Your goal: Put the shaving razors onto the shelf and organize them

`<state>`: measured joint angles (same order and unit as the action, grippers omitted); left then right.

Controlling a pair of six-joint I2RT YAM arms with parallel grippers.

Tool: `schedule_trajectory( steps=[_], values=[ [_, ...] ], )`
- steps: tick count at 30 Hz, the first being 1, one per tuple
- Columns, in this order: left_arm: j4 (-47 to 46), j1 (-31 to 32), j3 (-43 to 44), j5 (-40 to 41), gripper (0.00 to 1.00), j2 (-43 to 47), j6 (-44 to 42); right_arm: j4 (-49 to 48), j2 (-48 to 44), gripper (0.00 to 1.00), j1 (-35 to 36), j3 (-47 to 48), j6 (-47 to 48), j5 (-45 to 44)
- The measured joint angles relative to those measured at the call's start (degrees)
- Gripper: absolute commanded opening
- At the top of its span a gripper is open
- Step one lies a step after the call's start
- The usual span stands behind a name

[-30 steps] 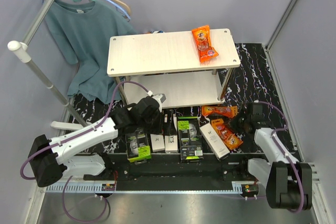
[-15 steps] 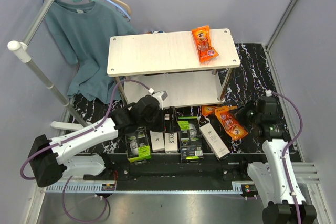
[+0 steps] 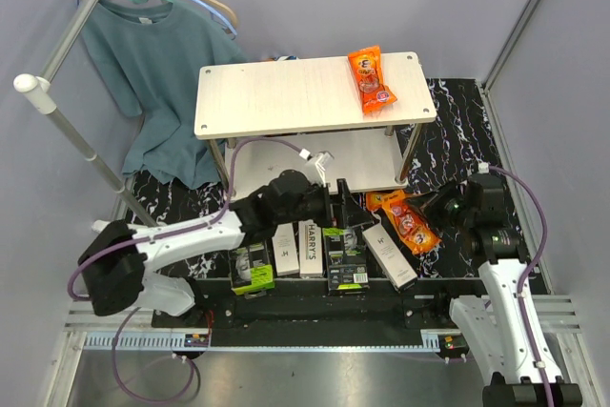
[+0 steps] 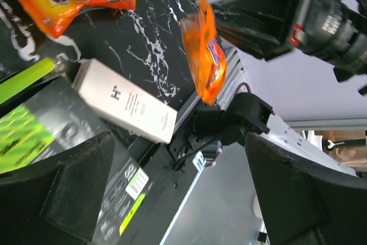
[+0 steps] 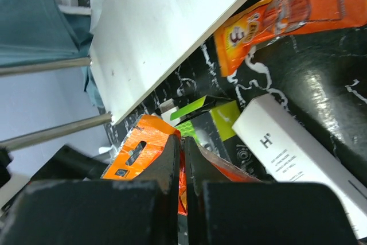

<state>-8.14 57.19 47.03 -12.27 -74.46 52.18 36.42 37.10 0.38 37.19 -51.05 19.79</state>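
- Near table's front edge, 5 razor boxes [image 3: 310, 259] lie in a row before the shelf [image 3: 286, 97], none on it. L to R: black/green box [image 3: 253, 269], white box [image 3: 286, 250], white "HARRY'S" box [image 3: 310, 243], 2nd black/green box [image 3: 345, 256], angled white "H" box [image 3: 389, 254].
- Left gripper [image 3: 341, 207]: jaws spread wide, holding nothing, poised over 2nd black/green box. Can't tell if touching.
- Right gripper [image 5: 182, 154]: jaws pinched tight on edge of orange razor packet [image 5: 143, 147]. Packet hangs lifted off table, just right of "H" box.
- 2nd orange packet [image 3: 393, 199] lies on black marbled table [image 3: 457, 140] by shelf's front-right leg.
- 3rd orange packet [image 3: 370, 78] lies on shelf's top board.
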Motion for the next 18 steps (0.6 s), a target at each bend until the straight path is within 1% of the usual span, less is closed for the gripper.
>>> schedule_trajectory(
  steps=[4, 6, 10, 11, 13, 18],
  values=[
    [-2.6, 1.1, 4.8, -1.3, 0.93, -7.8, 0.6, 0.0, 0.4, 0.00, 2.1, 1.6, -0.5, 0.8],
    [-2.9, 2.1, 8.2, -1.7, 0.89, -11.2, 0.5, 0.0, 0.5, 0.00, 2.9, 2.1, -0.6, 0.9],
    [-4.6, 3.8, 12.9, -2.6, 0.82, -14.9, 0.6, 0.0, 0.2, 0.00, 3.7, 2.4, -0.9, 0.9],
    [-5.0, 4.0, 13.3, -2.6, 0.80, -15.3, 0.6, 0.1, 0.1, 0.00, 3.7, 2.4, -0.9, 0.9],
    [-5.7, 4.5, 14.1, -2.9, 0.73, -16.3, 0.6, 0.5, -0.4, 0.00, 3.7, 2.4, -0.9, 1.0],
    [-6.2, 5.0, 15.7, -3.8, 0.61, -18.8, 0.8, 1.8, -2.2, 0.00, 3.7, 2.4, -1.2, 1.4]
  ],
)
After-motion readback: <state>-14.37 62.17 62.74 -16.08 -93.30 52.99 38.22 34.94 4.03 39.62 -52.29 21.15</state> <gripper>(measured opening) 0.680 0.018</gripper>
